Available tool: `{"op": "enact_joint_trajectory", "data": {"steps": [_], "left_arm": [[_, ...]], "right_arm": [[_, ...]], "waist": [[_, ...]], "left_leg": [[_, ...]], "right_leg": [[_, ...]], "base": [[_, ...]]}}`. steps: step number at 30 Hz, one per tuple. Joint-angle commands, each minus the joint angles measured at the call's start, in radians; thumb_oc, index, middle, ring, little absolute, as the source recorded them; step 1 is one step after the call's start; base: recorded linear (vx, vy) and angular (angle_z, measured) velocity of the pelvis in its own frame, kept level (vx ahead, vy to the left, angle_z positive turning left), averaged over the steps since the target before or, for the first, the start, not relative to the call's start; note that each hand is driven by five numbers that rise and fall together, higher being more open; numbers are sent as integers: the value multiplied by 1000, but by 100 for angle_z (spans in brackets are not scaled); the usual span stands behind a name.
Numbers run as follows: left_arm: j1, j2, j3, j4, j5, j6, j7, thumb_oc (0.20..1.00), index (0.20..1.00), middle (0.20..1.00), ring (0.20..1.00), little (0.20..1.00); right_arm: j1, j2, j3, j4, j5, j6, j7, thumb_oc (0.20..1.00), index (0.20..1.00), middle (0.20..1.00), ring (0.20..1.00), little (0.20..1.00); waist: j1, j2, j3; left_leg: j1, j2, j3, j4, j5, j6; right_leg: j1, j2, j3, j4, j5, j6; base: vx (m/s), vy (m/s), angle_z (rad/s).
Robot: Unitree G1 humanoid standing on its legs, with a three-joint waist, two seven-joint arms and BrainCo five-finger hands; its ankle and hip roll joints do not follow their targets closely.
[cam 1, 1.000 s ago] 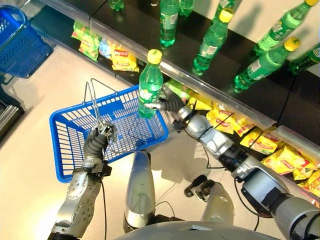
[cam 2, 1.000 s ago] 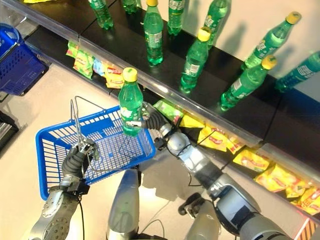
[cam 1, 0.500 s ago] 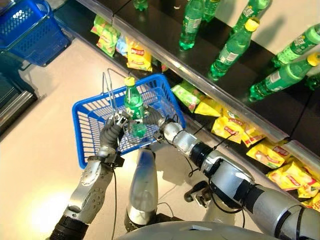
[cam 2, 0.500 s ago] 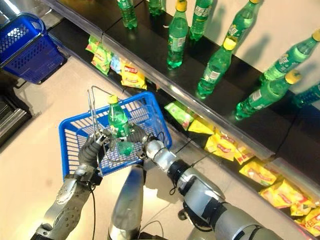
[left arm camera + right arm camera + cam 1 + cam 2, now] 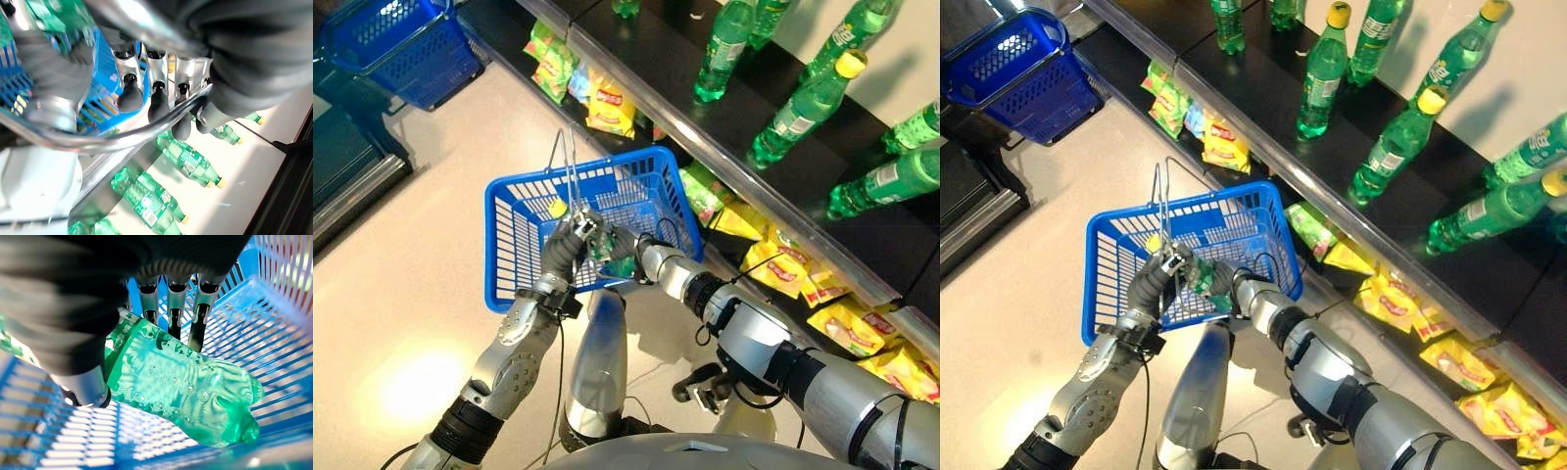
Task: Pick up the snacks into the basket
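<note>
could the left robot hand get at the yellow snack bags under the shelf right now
Probably not: the left robot hand is curled round the basket handle, so it is occupied.

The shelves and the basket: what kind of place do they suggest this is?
Probably a shop aisle or a mock-up of one: green bottles stand in rows on a dark shelf, yellow snack bags fill the shelf below, and a blue shopping basket hangs from the left hand.
</note>
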Motion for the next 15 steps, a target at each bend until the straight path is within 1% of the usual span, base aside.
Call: {"op": "enact_joint_trajectory", "data": {"steps": [1, 3, 4, 7, 13, 15], "left_arm": [[-135, -21, -21, -274, -30, -88, -85, 200, 200, 200, 200, 200], [-135, -21, -21, -274, -30, -88, -85, 200, 200, 200, 200, 200], [-142, -23, -28, -269, -34, -80, -94, 200, 200, 200, 200, 200], [-153, -25, -39, -264, -45, -76, -109, 200, 200, 200, 200, 200], [-167, -30, -52, -262, -49, -69, -117, 200, 200, 200, 200, 200], [-170, -33, -56, -257, -48, -65, -127, 200, 200, 200, 200, 200]], "right_arm": [[-74, 71, 18, 46, -151, -28, -18, 200, 200, 200, 200, 200], [-73, 71, 18, 45, -151, -28, -18, 200, 200, 200, 200, 200], [-61, 53, 27, 60, -208, -20, -17, 200, 200, 200, 200, 200], [-26, -2, 10, 86, -259, 3, -31, 200, 200, 200, 200, 200], [2, -46, -12, 108, -265, 16, -26, 200, 200, 200, 200, 200], [12, -83, -25, 121, -264, 22, -29, 200, 200, 200, 200, 200]], "waist": [[31, 85, -36], [31, 85, -36], [33, 90, -37], [35, 96, -37], [31, 104, -37], [28, 106, -37]], "left_leg": [[-63, -67, 61, 88, -63, 129], [-63, -67, 61, 88, -63, 129], [-67, -71, 57, 91, -63, 131], [-68, -75, 53, 90, -62, 133], [-71, -76, 51, 90, -61, 132], [-69, -76, 52, 90, -63, 133]], "right_leg": [[-74, 59, -34, 7, 112, -2], [-74, 59, -34, 7, 112, -2], [-76, 56, -35, 9, 113, -1], [-76, 49, -38, 13, 115, 3], [-77, 44, -41, 18, 112, 2], [-80, 40, -42, 22, 111, 3]], "base": [[7, 6, 17], [-2, 7, 6], [0, 0, 0], [0, 0, 0], [1, 10, 5], [4, 9, 2]]}}
